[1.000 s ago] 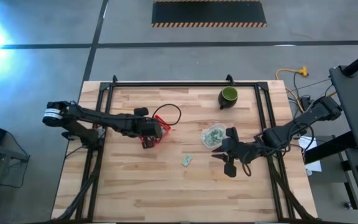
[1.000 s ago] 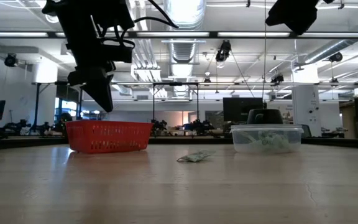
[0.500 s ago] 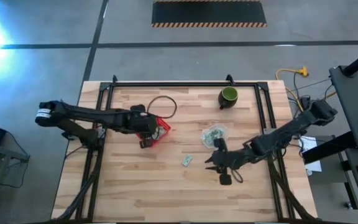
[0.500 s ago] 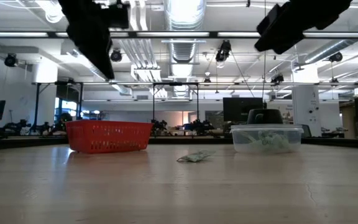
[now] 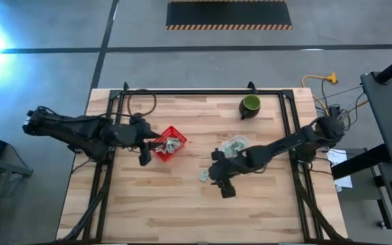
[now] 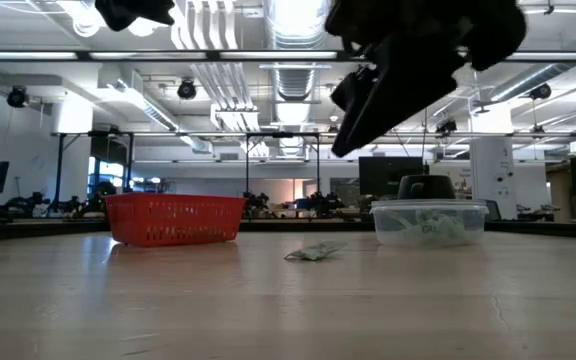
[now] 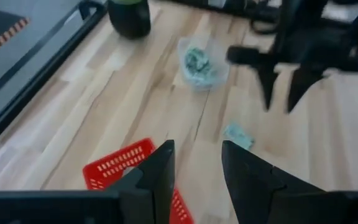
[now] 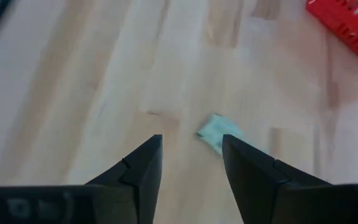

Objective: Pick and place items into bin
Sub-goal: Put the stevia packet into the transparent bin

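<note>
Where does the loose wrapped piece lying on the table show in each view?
High: loose piece, by the right gripper.
Low: centre, on the tabletop.
Left wrist: on the wood beyond the fingers.
Right wrist: just ahead of the open fingers.
Shared landmark: red bin.

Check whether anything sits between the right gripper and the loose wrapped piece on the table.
Nothing visible does. The right gripper hangs open above the loose wrapped piece, with only bare table around it; the clear container and red bin sit off to either side.
</note>
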Robot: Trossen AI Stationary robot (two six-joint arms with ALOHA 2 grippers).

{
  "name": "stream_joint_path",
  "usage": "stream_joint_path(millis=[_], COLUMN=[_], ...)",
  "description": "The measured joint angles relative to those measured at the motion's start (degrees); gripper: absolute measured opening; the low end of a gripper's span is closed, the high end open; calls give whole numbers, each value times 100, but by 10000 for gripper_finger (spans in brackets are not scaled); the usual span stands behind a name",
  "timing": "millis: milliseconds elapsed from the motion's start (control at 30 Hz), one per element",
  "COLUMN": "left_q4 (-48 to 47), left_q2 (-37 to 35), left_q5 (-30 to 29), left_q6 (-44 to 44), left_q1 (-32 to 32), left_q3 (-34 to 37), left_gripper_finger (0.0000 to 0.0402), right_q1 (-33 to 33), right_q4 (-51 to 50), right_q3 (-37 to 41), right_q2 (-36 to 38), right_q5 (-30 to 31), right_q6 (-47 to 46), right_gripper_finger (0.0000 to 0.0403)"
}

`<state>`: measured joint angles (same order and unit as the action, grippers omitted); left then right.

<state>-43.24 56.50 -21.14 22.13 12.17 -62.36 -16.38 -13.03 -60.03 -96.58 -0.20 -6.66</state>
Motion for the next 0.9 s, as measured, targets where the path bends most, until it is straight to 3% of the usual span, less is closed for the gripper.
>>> stream_joint_path(millis=[333, 600, 900], left_q4=[82, 76, 85], left_q2=[-175, -32, -14], left_q5=[-30, -29, -34], left_q6=[21, -12, -51], left_q1=[109, 109, 109], left_q3=[41, 51, 52], left_gripper_finger=[116, 116, 116], right_q1=[469, 686, 692], right_q4=[-945, -1258, -1259], right_q3=[-1078, -1229, -1318], right_q2=[-845, -1304, -1790], right_q5=[-100, -487, -474], right_q6=[1138, 1497, 1409], right_gripper_finger=[202, 228, 231])
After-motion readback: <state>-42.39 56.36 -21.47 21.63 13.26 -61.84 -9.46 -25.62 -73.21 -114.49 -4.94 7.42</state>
